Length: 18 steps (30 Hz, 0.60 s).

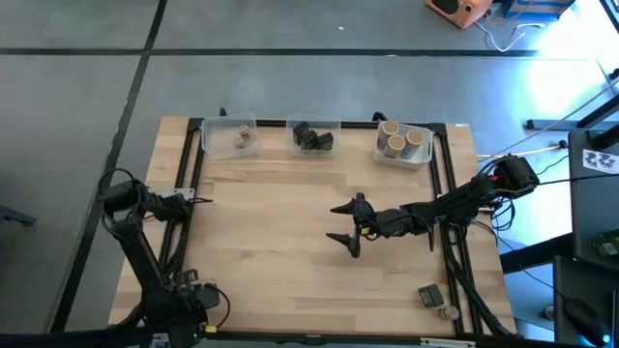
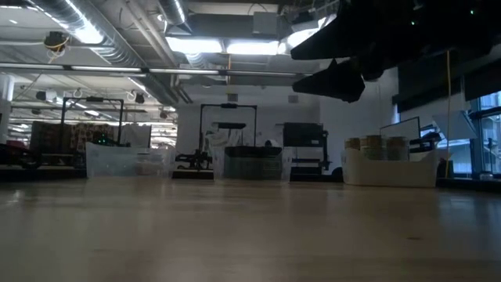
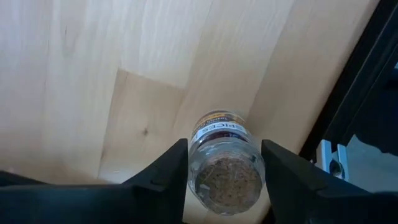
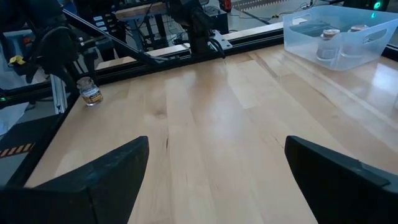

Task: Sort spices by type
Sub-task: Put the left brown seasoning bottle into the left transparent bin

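Near edge, about 5 o'clock on the pale wooden table (image 1: 280, 242): one dark grey boxy block (image 1: 429, 295) and one small round jar (image 1: 447, 311), just beside each other and close to the black rail on that side.

At 8 o'clock, by the left rail: the left gripper (image 3: 225, 146) brackets a small clear glass jar of brown spice with a white label (image 3: 224, 168). The jar fills the gap closely; it cannot be told whether the grip is pressing on it. The right wrist view shows that jar upright on the wood near the rail.

Centre, a little toward 3 o'clock: the right gripper (image 1: 333, 222) hangs above bare table, spread wide, holding nothing.

Far edge, 11 to 1 o'clock, three tubs in a row:
- 11 o'clock, a clear rectangular plastic tub (image 1: 208, 140) with brownish-pink round jars (image 1: 243, 135) inside.
- 12 o'clock, a second clear tub (image 1: 338, 130) with dark grey blocks (image 1: 311, 137).
- 1 o'clock, a white tub (image 1: 426, 155) with tan cylinders with pale tops (image 1: 398, 140), standing upright.
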{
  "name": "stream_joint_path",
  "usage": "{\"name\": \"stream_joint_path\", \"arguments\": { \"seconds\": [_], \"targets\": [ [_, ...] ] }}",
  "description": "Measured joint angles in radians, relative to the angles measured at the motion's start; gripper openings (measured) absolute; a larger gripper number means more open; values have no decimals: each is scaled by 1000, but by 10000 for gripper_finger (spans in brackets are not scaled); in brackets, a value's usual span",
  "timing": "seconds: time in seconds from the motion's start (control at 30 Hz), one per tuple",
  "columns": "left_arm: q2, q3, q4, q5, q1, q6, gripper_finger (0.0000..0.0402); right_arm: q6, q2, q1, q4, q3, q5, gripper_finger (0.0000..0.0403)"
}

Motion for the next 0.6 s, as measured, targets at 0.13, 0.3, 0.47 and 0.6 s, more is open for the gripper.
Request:
{"name": "stream_joint_path", "arguments": {
  "seconds": [0.13,0.3,0.47,0.6],
  "targets": [
    [0,0,-4,1,13,7,154,-4,0,0,0,0,0,374],
    [0,0,-16,1,39,33,164,-9,0,-1,0,0,0,374],
    [-25,-1,-53,0,81,74,163,-9,0,-1,0,0,0,374],
    [-69,-1,-93,-18,118,120,158,-9,0,-1,0,0,0,374]
  ]
}}
